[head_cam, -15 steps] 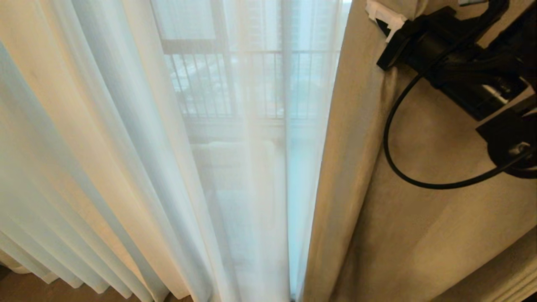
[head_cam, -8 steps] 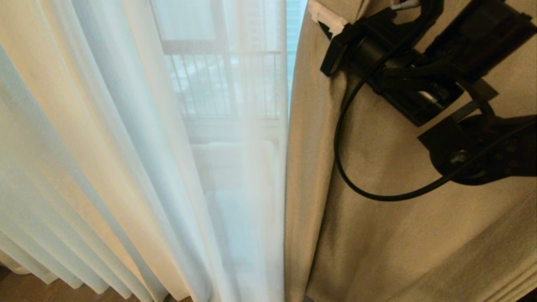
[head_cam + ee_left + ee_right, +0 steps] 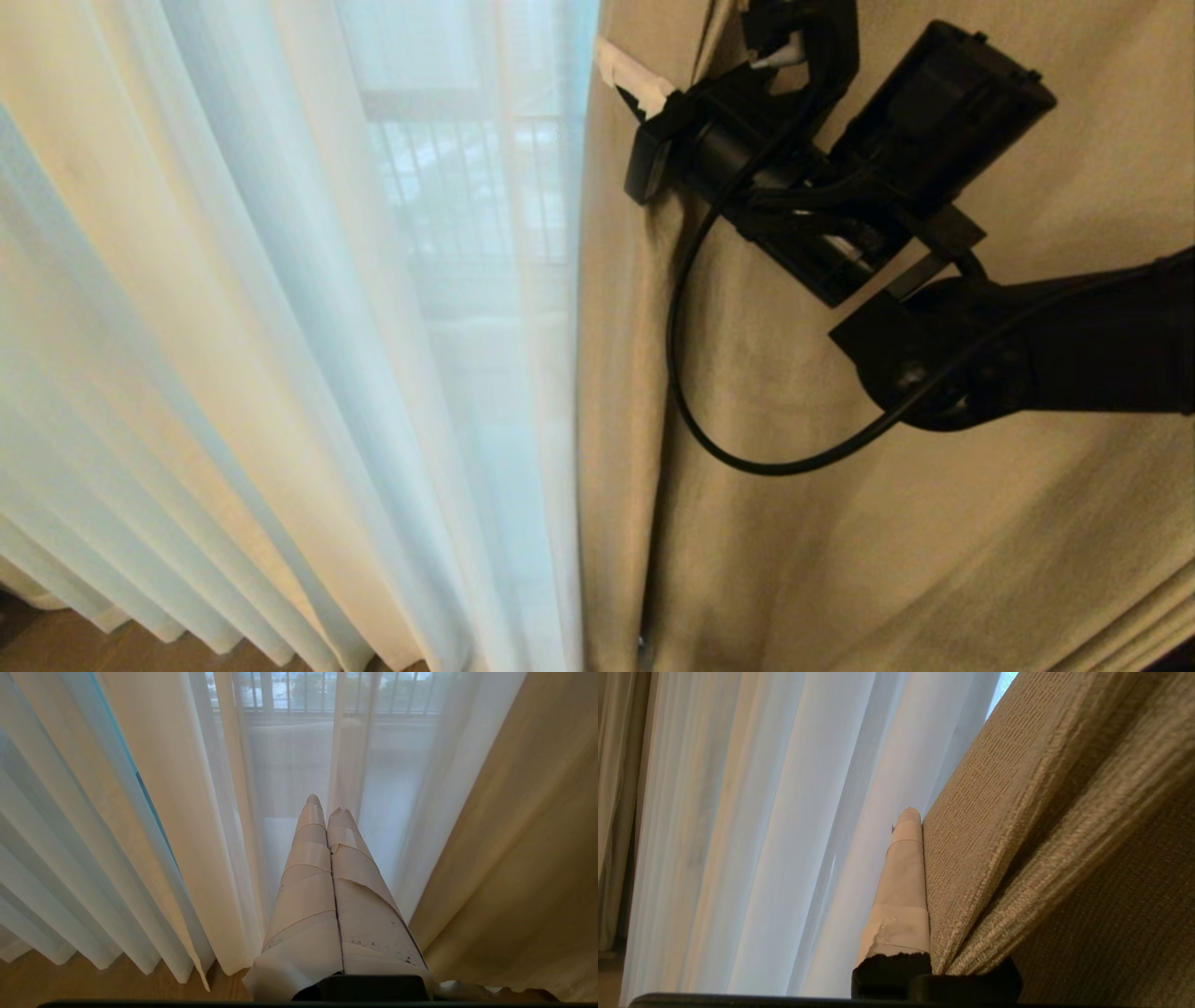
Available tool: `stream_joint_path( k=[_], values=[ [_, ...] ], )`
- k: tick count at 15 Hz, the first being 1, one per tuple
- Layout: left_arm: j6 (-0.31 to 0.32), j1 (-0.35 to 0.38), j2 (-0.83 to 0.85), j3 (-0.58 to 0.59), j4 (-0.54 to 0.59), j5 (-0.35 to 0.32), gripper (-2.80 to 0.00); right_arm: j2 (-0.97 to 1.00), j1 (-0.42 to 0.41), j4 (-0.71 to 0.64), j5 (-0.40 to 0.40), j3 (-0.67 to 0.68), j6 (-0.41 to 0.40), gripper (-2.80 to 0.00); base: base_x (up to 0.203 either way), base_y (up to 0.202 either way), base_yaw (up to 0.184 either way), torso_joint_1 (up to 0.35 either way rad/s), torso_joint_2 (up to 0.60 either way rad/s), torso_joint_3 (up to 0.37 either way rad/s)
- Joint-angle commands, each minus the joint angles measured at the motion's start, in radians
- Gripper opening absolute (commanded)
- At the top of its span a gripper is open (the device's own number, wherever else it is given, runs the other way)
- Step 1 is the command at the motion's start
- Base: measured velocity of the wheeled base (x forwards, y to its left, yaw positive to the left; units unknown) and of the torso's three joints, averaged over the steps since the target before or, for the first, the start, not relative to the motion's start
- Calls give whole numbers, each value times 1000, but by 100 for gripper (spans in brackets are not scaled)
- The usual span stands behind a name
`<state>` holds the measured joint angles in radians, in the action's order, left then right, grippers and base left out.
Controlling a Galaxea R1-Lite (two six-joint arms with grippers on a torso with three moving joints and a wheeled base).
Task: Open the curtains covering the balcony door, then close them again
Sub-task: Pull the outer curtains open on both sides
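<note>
Your drape [image 3: 840,523] hangs on the right, its edge against the sheers [image 3: 280,327] on the left. Railings [image 3: 467,187] lie behind the sheers. Your right tool [image 3: 635,82] sits high at the drape's edge.

No readable text, labels or numbers anywhere.

Daylight comes from behind the sheer panels [image 3: 308,308], which glow bright, nearly washed out. Beige drape [image 3: 887,560] sits dimmer, shadowed in its folds. Black arm [image 3: 1055,345] reads as a near silhouette. Railing [image 3: 327,690] beyond soft, hazy. Drape weave sharp close to right wrist camera.
</note>
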<state>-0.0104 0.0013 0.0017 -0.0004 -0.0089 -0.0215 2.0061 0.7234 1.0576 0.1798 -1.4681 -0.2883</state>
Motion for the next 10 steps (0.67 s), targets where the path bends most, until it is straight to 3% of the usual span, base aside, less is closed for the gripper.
stream_joint_path(
  k=[1, 10],
  values=[
    [0, 0, 0, 0, 0, 0, -280, 11, 1, 7, 1, 3, -2, -280, 0, 0, 0, 0, 0, 0],
    [0, 0, 0, 0, 0, 0, -280, -110, -2, 6, 2, 98, -6, -280, 0, 0, 0, 0, 0, 0]
  ],
)
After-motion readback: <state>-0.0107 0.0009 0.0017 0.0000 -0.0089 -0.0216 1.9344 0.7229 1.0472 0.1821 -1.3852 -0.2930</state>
